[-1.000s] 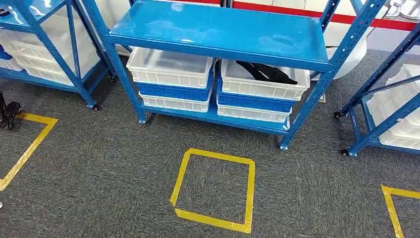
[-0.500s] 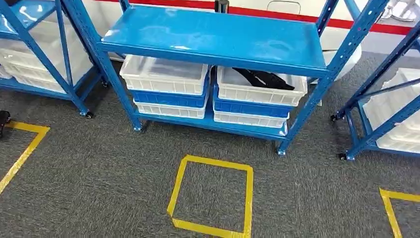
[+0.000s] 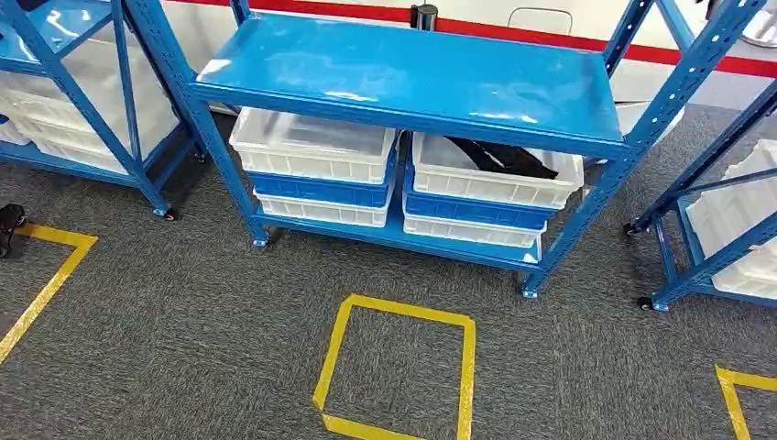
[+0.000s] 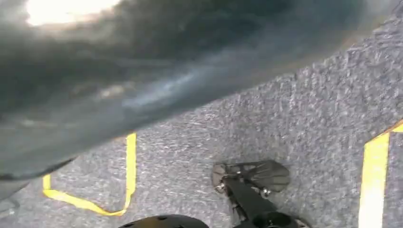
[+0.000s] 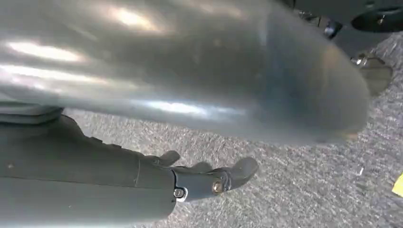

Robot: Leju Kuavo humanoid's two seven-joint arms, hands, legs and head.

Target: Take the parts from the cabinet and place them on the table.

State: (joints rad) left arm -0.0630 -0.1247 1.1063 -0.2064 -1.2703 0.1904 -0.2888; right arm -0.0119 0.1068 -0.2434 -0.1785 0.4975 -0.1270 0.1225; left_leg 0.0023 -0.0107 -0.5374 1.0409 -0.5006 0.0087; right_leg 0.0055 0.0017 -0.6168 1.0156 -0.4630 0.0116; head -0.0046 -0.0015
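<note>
The blue cabinet rack [image 3: 412, 78] stands ahead of me on grey carpet. On its bottom level are two stacks of white and blue bins. Black parts [image 3: 502, 156] lie in the top white bin [image 3: 495, 188] of the right stack. The top white bin [image 3: 311, 147] of the left stack looks empty. My right hand [image 5: 209, 180] hangs low over the carpet beside my body, thumb and fingers apart, holding nothing.
A yellow tape square [image 3: 463, 367] marks the carpet just in front of the rack. Another blue rack [image 3: 82, 101] with white bins stands at the left, and a third [image 3: 724, 211] at the right. More yellow tape corners [image 3: 46, 275] lie at both sides.
The whole picture has shifted: the camera moved, and the rack and the yellow square now sit lower and slightly right in the head view. The things themselves have not moved.
</note>
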